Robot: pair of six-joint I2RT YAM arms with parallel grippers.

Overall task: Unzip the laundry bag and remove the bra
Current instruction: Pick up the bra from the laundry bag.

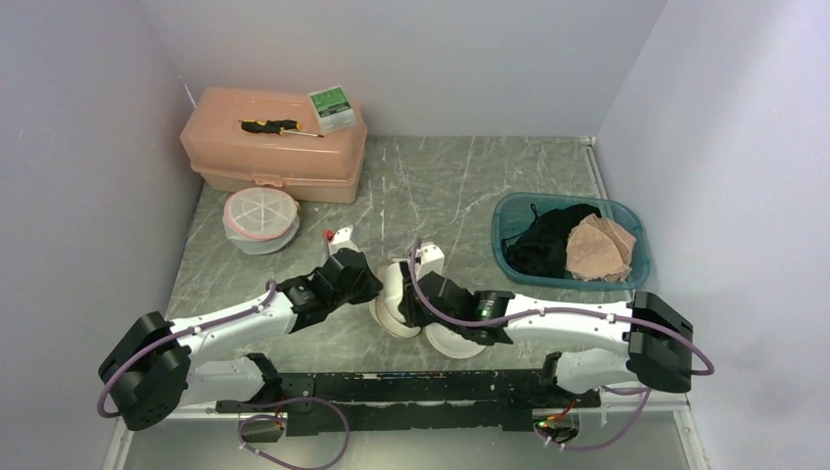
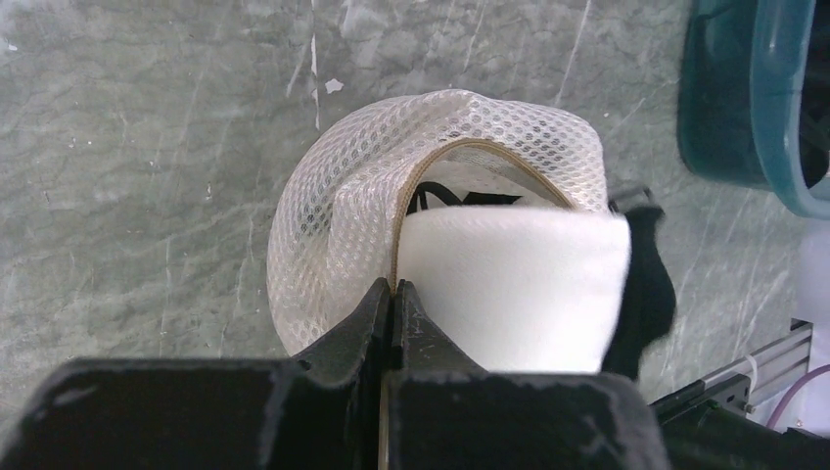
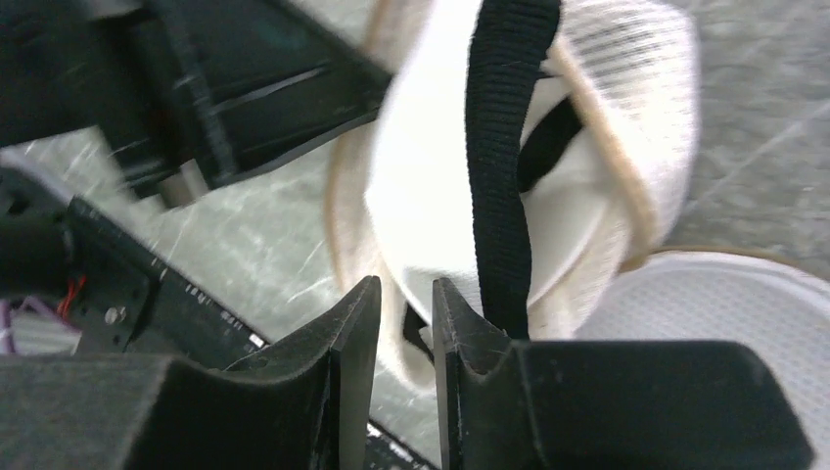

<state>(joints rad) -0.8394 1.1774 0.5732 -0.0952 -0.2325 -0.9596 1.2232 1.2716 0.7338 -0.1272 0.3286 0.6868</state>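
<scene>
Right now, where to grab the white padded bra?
Pinch the cup edge of the white padded bra, beside its black strap, from the open mouth of the white mesh laundry bag; it protrudes there, left gripper pinning the rim.

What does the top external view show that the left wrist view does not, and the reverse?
Only the top external view: the pink toolbox, the round lidded container and clothes in the teal tub. Only the left wrist view: the left gripper shut on the laundry bag at its tan rim, a black strap inside the opening. Both: the bag, the tub's edge, the marble table.
</scene>
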